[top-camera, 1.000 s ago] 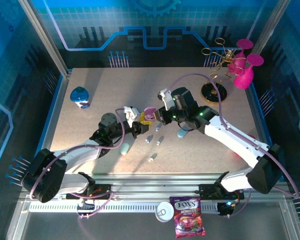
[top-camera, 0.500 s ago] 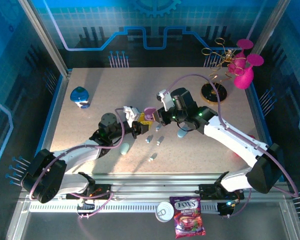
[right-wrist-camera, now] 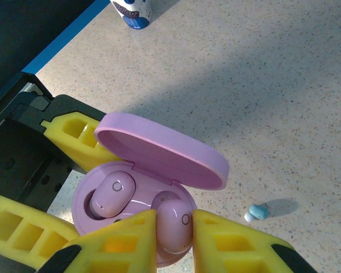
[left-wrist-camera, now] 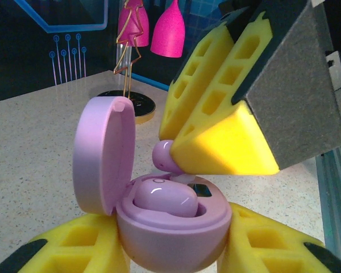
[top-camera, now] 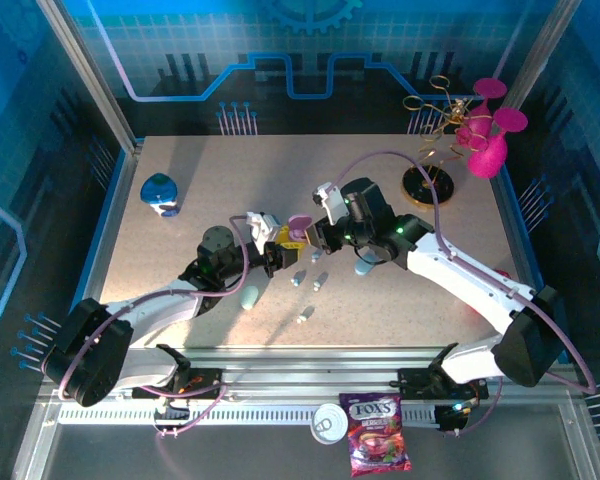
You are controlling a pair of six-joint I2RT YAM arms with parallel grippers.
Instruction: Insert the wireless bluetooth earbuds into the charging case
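Open lilac case [left-wrist-camera: 176, 230] clamped in left gripper [left-wrist-camera: 171, 257], earbud [left-wrist-camera: 165, 199] seated; right gripper [left-wrist-camera: 173, 151] pinches second earbud [left-wrist-camera: 165, 157] above

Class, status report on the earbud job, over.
Left gripper shut on open case. Right gripper shut on earbud, at free slot. Other earbud seated. Nothing in the way.

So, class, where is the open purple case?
Centrally in the top view, the open purple case sits in the left gripper; the right gripper holds an earbud at its socket.

One camera looks down from above and behind me over the whole counter [top-camera: 210, 170]. My wrist cameras sit close, facing each other across the open pink case [left-wrist-camera: 170, 244], which all three views share.
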